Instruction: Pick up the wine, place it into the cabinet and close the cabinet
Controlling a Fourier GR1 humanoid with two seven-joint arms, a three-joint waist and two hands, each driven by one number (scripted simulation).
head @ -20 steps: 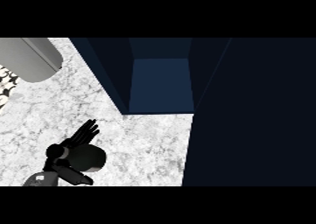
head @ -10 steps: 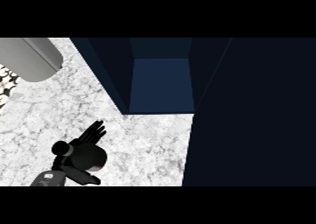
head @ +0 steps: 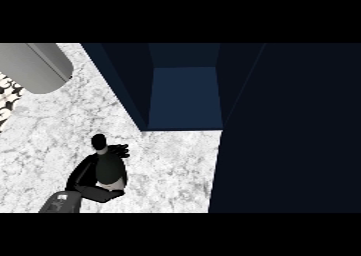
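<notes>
The left hand (head: 85, 176) has its fingers curled round the wine (head: 108, 170). The bottle stands almost straight up, with its top tipped a little toward the cabinet (head: 128, 80). It is outside the open cabinet, near the front, over the counter (head: 172, 165).

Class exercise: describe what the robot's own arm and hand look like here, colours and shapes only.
Only one arm shows, at the lower left: the left forearm, a blocky grey segment cut off by the view's lower edge. It ends in the left hand, black all over, with slim black fingers. No cables or sleeves show. The right arm is out of view.
</notes>
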